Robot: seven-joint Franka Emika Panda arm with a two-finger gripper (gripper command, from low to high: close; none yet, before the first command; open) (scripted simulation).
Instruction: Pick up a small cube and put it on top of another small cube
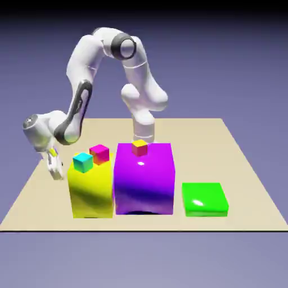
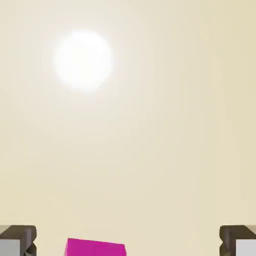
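Toward the exterior view's left, I have the white, jointed robot arm [image 1: 81, 81] bent over in a high arch, its end effector [image 1: 55, 170] hanging low beside the large yellow block [image 1: 91, 194], with a visible gap between them. The end effector is released: on my hand view the two grey fingertips [image 2: 19, 242] stand wide apart at the bottom corners, with nothing gripped between them.

Between those tips, at the bottom edge and nearer the left one, I can see part of a small magenta cube [image 2: 96, 248], cut off by the frame and touching neither tip. Behind it is a pale cream surface with a round, bright glare. From the exterior camera I see a small cube with magenta and pink-red faces [image 1: 99, 154] at the top of the yellow block, though I can't tell whether it is the same one.

Just beside that cube, toward the exterior view's left, a small cyan-topped cube [image 1: 83, 162] also shows at the yellow block's top. Next to the yellow block I have the large glossy purple block [image 1: 144, 183], with a small cube with an orange-yellow top [image 1: 140, 148] showing at its upper edge. Farther to the exterior view's right, a low, flat green block [image 1: 205, 199] lies on the beige table [image 1: 225, 163], apart from the purple one.
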